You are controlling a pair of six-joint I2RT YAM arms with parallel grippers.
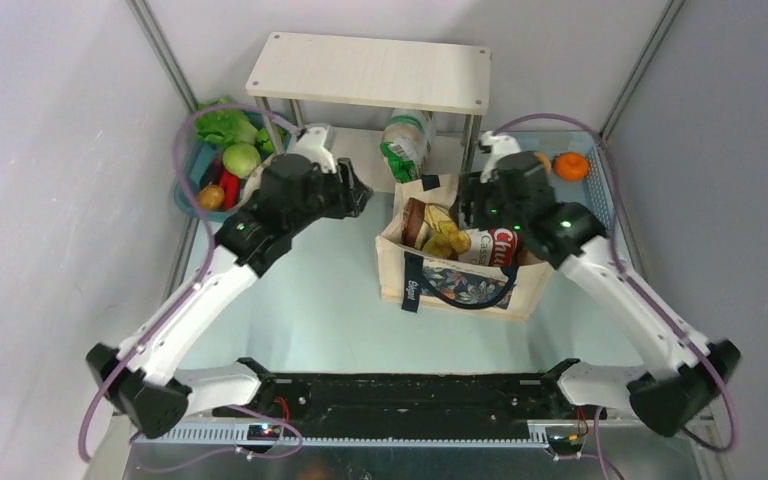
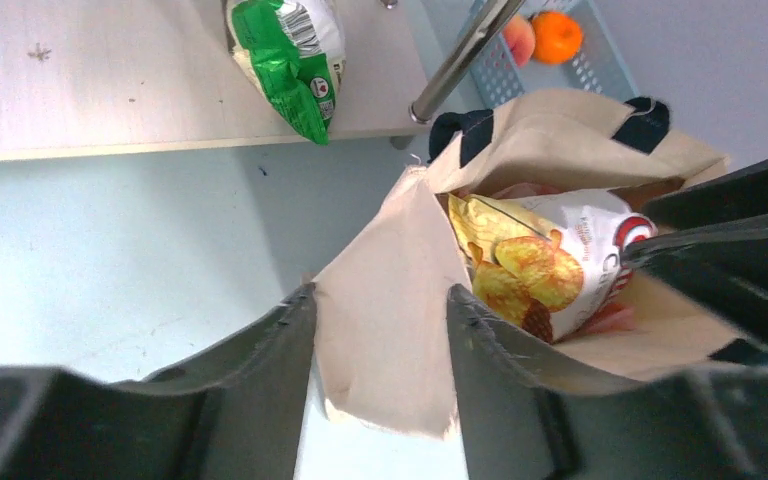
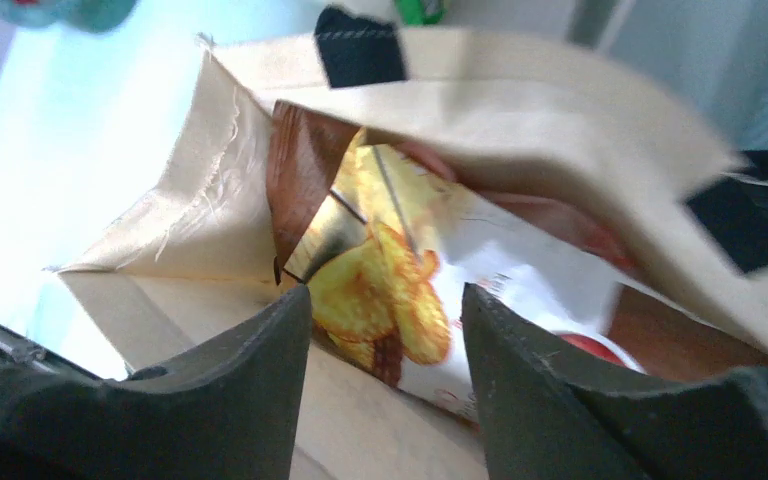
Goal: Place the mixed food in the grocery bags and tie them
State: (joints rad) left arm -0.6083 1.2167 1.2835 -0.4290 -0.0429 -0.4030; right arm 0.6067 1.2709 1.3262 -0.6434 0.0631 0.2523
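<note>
Left tool (image 2: 380,293) parted astride tote (image 2: 570,128) rim; right tool (image 3: 385,293) parted above crisp packet (image 3: 405,250).

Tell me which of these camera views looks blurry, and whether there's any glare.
Right wrist view: motion blur smears the tote and the crisp packet. Left wrist view: the tote is sharp, and only the left gripper looks soft, being close to the lens. Top view: sharp, evenly lit, soft shadows, no harsh glare.

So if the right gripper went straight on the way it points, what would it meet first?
Probably the crisp packet inside the canvas tote, dead ahead of the open right gripper; depth is unclear.
</note>
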